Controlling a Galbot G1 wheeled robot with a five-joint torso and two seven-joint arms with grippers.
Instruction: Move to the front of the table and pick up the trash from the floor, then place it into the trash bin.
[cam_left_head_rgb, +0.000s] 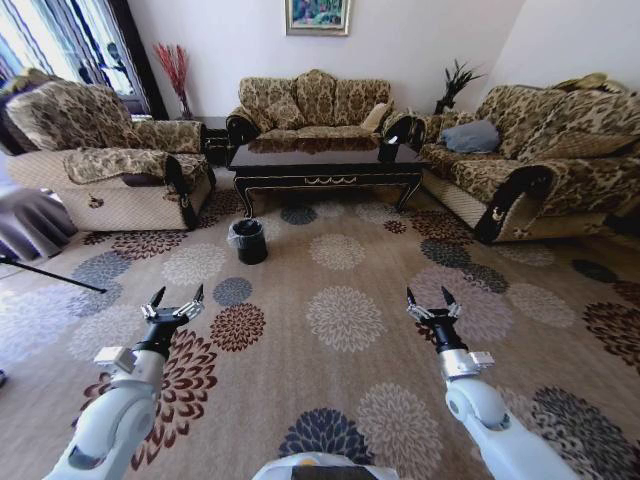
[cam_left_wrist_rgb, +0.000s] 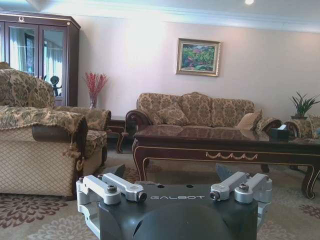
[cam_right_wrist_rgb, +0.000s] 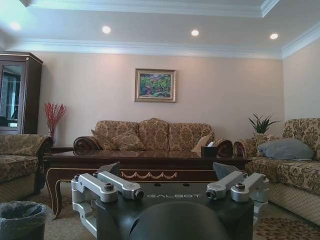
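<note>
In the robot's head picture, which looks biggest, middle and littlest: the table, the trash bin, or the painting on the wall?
1. The table looks biggest.
2. The painting looks middle and the trash bin littlest, though the bin sits nearer the camera.

Both arms are held forward and low, roughly parallel. The left gripper (cam_left_head_rgb: 178, 296) is spread open, fingers apart; the right gripper (cam_left_head_rgb: 429, 297) is likewise opened, nothing held between its fingers.
</note>
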